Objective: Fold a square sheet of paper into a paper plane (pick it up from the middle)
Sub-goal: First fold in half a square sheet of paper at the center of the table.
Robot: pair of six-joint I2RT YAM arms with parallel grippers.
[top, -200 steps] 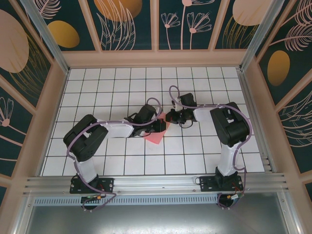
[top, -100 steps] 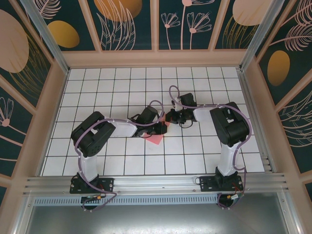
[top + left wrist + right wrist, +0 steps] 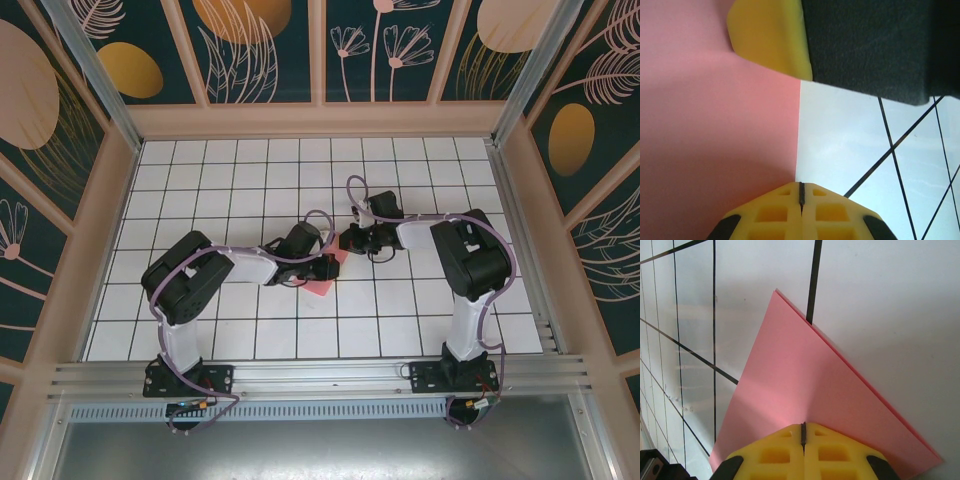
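Here the left gripper (image 3: 801,196) and right gripper (image 3: 803,432) were both closed, tips pressed on the folded square sheet of paper (image 3: 805,385) at the centre of the table (image 3: 420,320). I judged one should pin it while the other stroked along the fold.

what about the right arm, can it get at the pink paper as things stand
Probably yes: the right gripper sits shut at the edge of the pink paper, with nothing between them. The left gripper, also shut, is close by but not blocking.
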